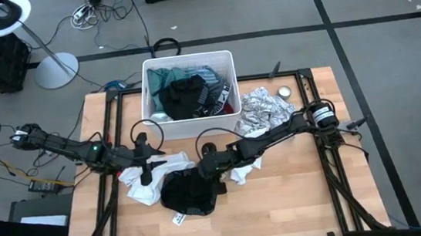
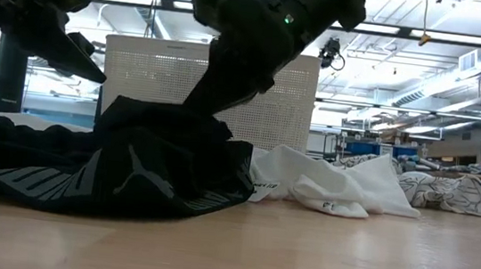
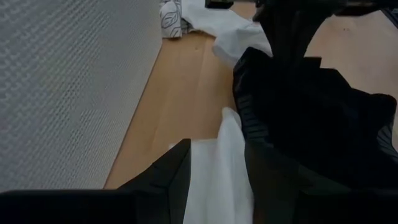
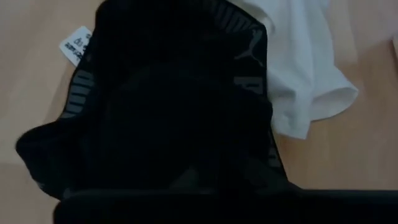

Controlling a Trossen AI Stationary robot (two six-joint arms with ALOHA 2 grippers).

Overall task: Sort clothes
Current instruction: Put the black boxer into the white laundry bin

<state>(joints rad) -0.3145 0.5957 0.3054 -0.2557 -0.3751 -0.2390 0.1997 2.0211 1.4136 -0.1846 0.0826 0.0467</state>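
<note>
Right hand (image 1: 209,167) is pinched shut on the black garment (image 1: 188,195) mid-bench, while left hand (image 1: 150,167) hangs open over white cloth (image 1: 136,185).

White plastic tub (image 1: 224,62) on wooden table (image 1: 295,195); pedestal table (image 1: 11,17) beyond, upper left.

Two dark jointed arms — green indicator lights, black cabling.

Grey hard floor (image 1: 389,46), white pedestal table (image 1: 11,13), loose cables (image 1: 92,13).
</note>
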